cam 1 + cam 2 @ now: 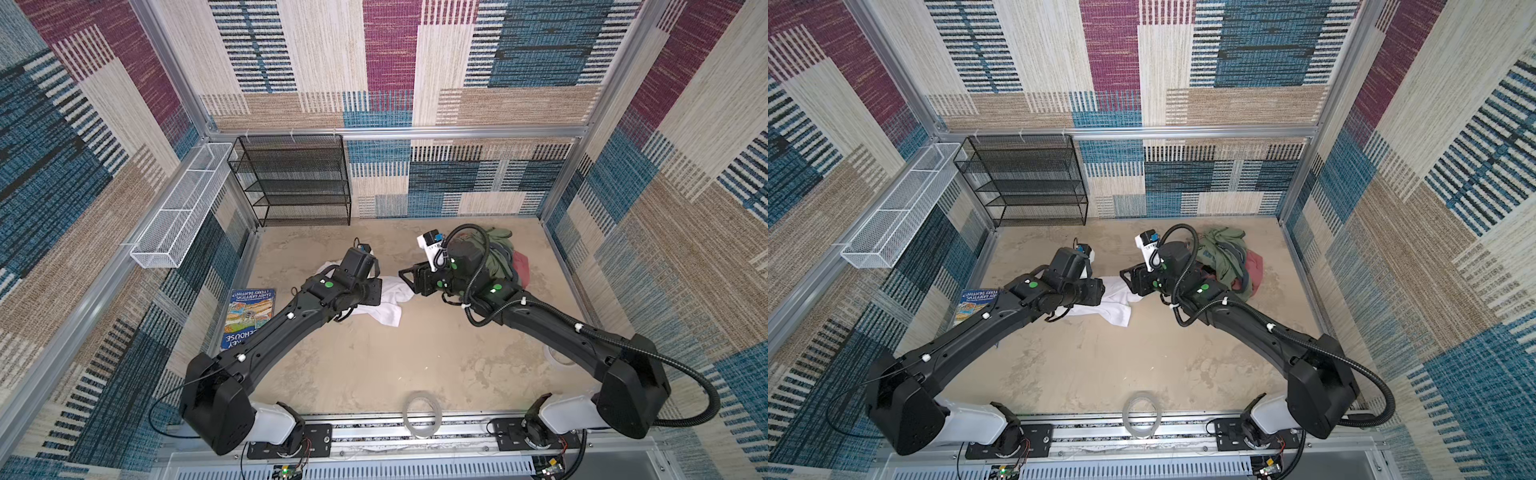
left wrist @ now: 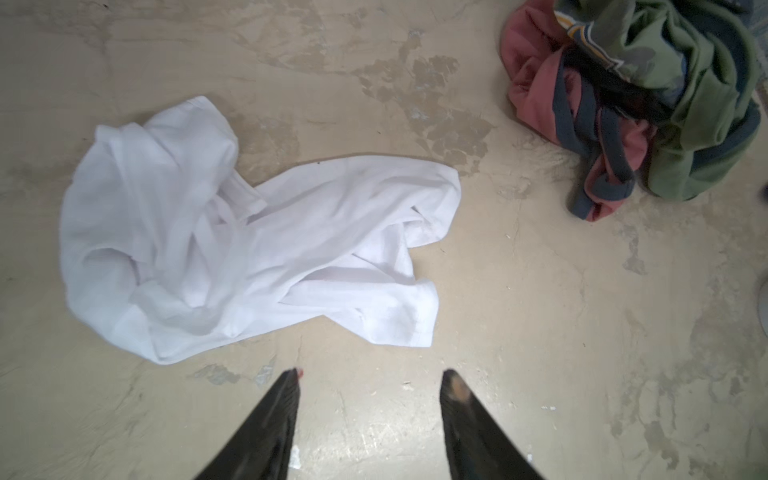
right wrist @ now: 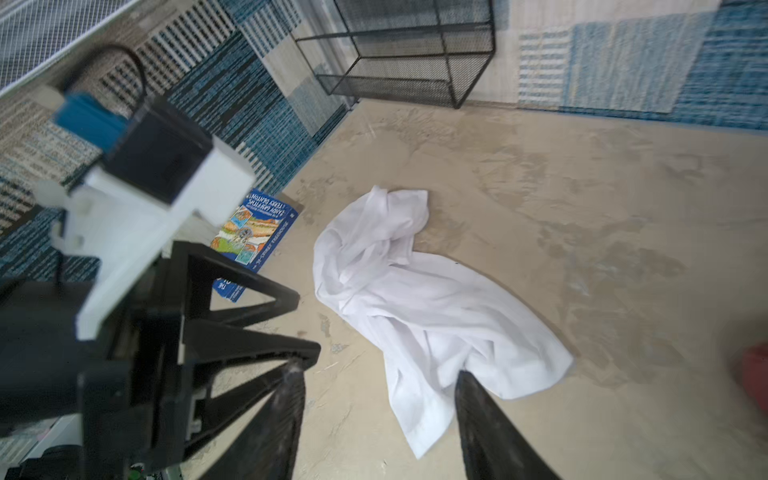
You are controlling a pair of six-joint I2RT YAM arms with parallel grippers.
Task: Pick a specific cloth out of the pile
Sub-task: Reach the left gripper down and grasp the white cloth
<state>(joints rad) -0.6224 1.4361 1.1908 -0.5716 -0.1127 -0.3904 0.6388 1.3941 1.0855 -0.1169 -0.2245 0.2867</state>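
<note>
White cloth (image 2: 249, 249) lies crumpled on the desk (image 2: 561, 353), well apart from the pile (image 2: 665, 104) of olive, red-pink and navy garments. Open, empty left hand (image 2: 370, 374) sits just beside the cloth. Jaws of right hand (image 3: 378, 370) are apart too, gripping nothing. One fingertip (image 3: 467, 382) overlaps the cloth's edge; contact unclear.
</note>
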